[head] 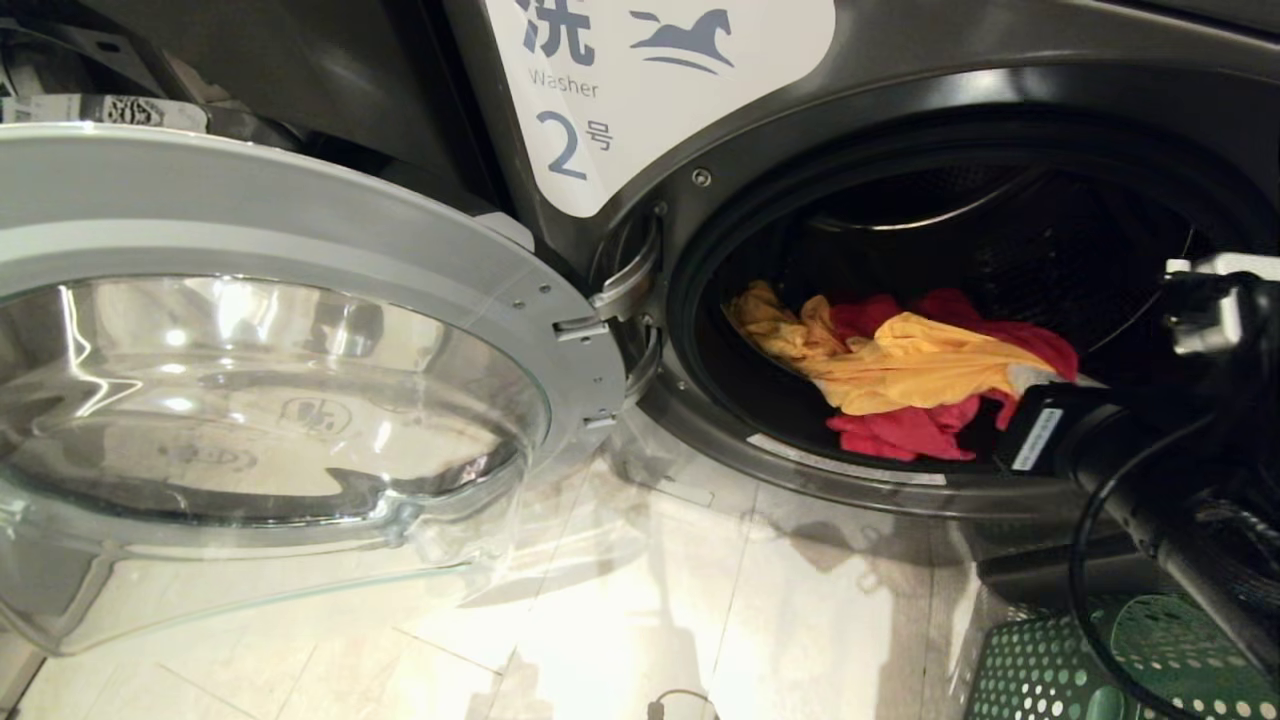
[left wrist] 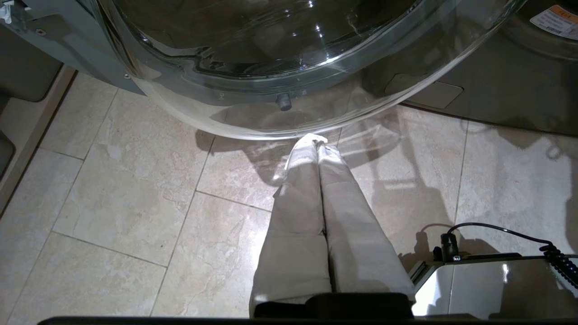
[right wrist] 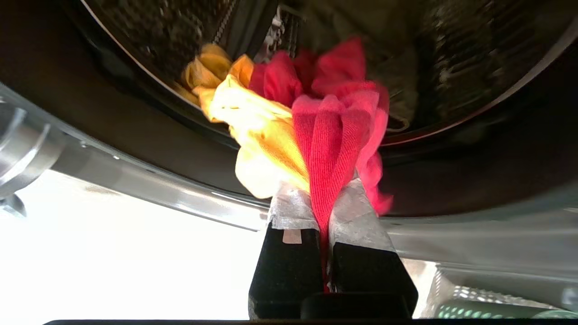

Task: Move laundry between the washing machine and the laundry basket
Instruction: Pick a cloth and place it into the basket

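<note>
Washing machine number 2 (head: 880, 60) stands with its door swung open to the left. In the drum lies the laundry: a mustard yellow garment (head: 900, 365) on top of a red-pink one (head: 900, 432). My right gripper (right wrist: 321, 189) is at the drum's lower front rim, shut on a fold of the red-pink garment (right wrist: 332, 131), which stretches back into the drum with the yellow garment (right wrist: 262, 131) draped beside it. A dark greenish cloth (right wrist: 402, 85) lies deeper inside. In the head view the right gripper (head: 1012, 395) sits at the pile's right end. The green laundry basket (head: 1050, 670) is on the floor below the right arm.
The open glass door (head: 300, 250) fills the left side and hangs over the tiled floor (head: 700, 620). My left gripper (left wrist: 316, 141) is parked, shut and empty, pointing at the floor under the door's edge (left wrist: 280, 131). A black cable (head: 1085, 560) loops off the right arm.
</note>
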